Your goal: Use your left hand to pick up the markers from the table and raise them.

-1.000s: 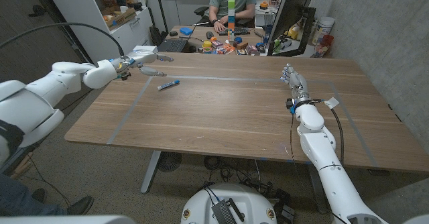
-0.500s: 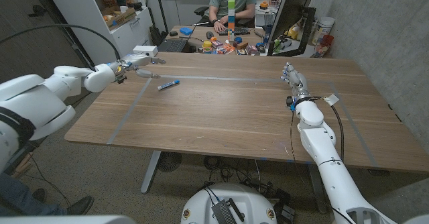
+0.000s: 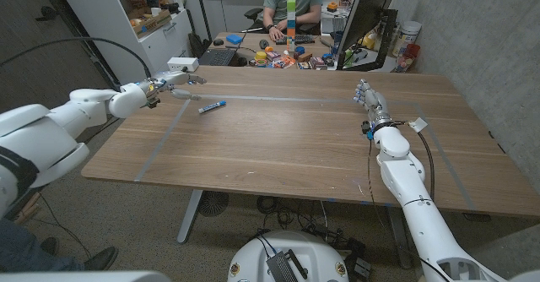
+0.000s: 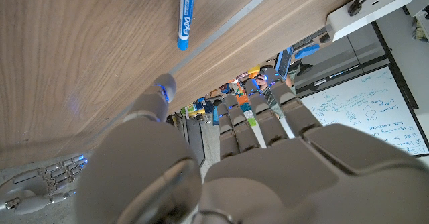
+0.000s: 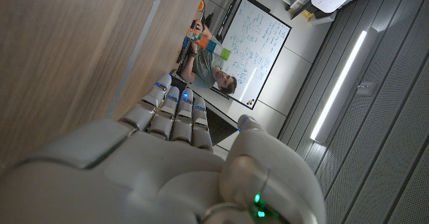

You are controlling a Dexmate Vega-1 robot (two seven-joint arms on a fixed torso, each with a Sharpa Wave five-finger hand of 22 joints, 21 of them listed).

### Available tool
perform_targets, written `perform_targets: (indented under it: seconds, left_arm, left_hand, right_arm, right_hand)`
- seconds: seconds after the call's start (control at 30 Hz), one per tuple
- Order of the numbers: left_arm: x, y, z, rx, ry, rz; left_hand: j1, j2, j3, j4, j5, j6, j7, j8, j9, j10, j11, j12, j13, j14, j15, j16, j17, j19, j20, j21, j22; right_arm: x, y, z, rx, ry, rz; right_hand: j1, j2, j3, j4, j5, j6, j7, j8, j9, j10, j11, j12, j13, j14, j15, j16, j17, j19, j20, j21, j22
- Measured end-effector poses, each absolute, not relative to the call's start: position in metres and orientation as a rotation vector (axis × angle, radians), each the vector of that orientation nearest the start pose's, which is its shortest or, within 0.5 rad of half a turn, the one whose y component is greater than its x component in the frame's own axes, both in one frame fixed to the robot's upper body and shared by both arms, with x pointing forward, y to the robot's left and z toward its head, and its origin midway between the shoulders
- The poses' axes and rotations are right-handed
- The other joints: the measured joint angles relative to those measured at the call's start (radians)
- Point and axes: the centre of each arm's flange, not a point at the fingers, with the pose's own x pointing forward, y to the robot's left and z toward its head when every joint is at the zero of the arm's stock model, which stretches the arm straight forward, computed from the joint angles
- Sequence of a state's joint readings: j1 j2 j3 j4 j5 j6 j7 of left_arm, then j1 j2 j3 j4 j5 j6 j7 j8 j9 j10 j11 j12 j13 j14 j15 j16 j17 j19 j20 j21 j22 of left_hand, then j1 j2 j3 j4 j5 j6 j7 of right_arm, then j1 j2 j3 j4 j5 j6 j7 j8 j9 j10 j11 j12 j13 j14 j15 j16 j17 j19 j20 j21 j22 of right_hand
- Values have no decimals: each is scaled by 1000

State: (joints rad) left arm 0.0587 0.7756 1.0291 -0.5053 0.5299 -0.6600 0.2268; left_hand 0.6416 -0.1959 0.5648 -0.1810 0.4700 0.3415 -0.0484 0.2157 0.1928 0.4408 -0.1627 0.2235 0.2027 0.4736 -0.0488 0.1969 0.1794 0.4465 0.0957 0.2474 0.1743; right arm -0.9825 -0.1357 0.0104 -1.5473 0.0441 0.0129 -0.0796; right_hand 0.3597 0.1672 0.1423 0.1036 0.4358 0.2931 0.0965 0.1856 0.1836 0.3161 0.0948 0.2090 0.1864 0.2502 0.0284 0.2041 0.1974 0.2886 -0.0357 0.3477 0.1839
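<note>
marker (image 4: 187, 15): cap end cut off by frame edge | left hand (image 3: 175, 85): grip too small to tell

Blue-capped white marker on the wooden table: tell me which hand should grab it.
Left. The left hand hovers open just beyond the blue-capped white marker, while the right hand stands far across the wooden table.
</note>
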Motion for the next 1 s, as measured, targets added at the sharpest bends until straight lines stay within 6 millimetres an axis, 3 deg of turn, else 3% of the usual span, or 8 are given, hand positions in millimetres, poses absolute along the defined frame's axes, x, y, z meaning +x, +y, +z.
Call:
perform_targets:
  seconds: [0.03, 0.2, 0.23, 0.27, 1.0]
  left_arm:
    - [679, 426, 101, 1635, -609, -2]
    - [682, 418, 103, 1628, -544, 0]
    - [683, 425, 100, 1624, -514, 7]
    - [682, 416, 105, 1624, -519, 1]
    - [672, 415, 103, 1603, -322, 66]
  left_hand:
    - [0, 0, -2, 2, 0, 0, 0, 0, 0, 0, 0, 0, 0, 0, 0, 0, 0, 3, 3, 0, 0]
    - [0, 0, -11, -2, 0, 7, 7, 0, 0, 8, 3, 0, 0, 0, 0, 0, 0, -2, 8, -4, 0]
    - [0, 0, -14, 1, 0, 7, 7, 0, 0, 9, 2, 0, 0, 0, 0, 0, 0, -2, 8, -4, 0]
    - [0, 0, -14, 1, 0, 10, 5, 0, 0, 9, 2, 0, 0, 0, 0, 0, 0, -2, 8, -4, 0]
    - [0, 0, -33, 5, 0, 1, 13, 0, 0, 0, 11, 0, 0, -4, 4, 0, 0, -16, 23, -22, 0]
  right_arm:
    - [626, -288, -16, -56, -591, -102]
    - [628, -293, -18, -53, -591, -94]
    - [629, -294, -19, -52, -591, -92]
    - [629, -296, -19, -53, -588, -94]
    - [637, -315, -24, -41, -582, -66]
  right_hand:
    - [0, 0, 0, 0, 0, 0, 0, 0, 0, 0, 0, 0, 0, 0, 0, 0, 0, 0, 0, 0, 0]
    - [0, 0, 0, 0, 0, 0, 0, 0, 0, 0, 0, 0, 0, 0, 0, 0, 0, 0, 0, -4, 0]
    - [0, 0, 0, 0, 0, 0, 0, 0, 0, 0, 0, 0, 0, 0, 0, 0, 0, 0, 0, -4, 0]
    - [0, 0, 0, 0, 0, 0, 0, 0, 0, 0, 0, 0, 0, 0, 0, 0, 0, 0, 0, -4, 0]
    - [-7, 7, -2, 2, 0, 0, 0, 0, 0, 0, 0, 0, 0, 0, 0, 0, 0, 0, 0, -7, 0]
